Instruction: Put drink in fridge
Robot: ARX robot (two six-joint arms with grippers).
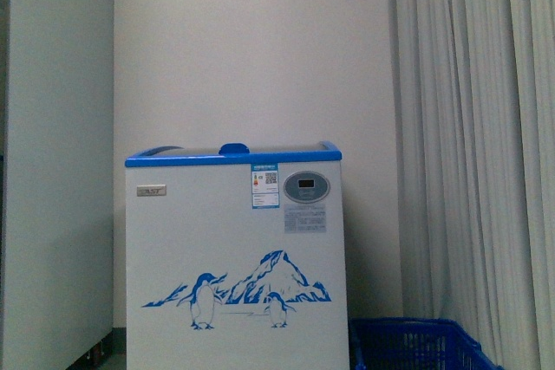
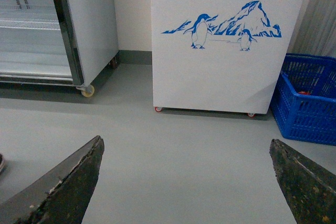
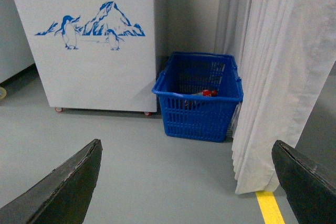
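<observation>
The fridge (image 1: 234, 249) is a white chest freezer with a blue rim, a penguin-mountain picture and an oval grey panel; it stands against the wall ahead, also in the left wrist view (image 2: 220, 51) and right wrist view (image 3: 89, 45). The drink (image 3: 209, 93) shows only as a red cap inside the blue crate (image 3: 198, 98) beside the fridge. My left gripper (image 2: 186, 148) is open above bare floor, well short of the fridge. My right gripper (image 3: 186, 150) is open too, low over the floor and short of the crate. Neither arm shows in the front view.
A tall glass-door cabinet (image 2: 58, 24) on castors stands left of the fridge. White curtains (image 3: 278, 66) hang right of the crate, reaching the floor beside a yellow floor line (image 3: 270, 208). Grey floor (image 2: 178, 145) stretches between the grippers and the fridge. The crate's corner (image 1: 416, 344) shows lower right.
</observation>
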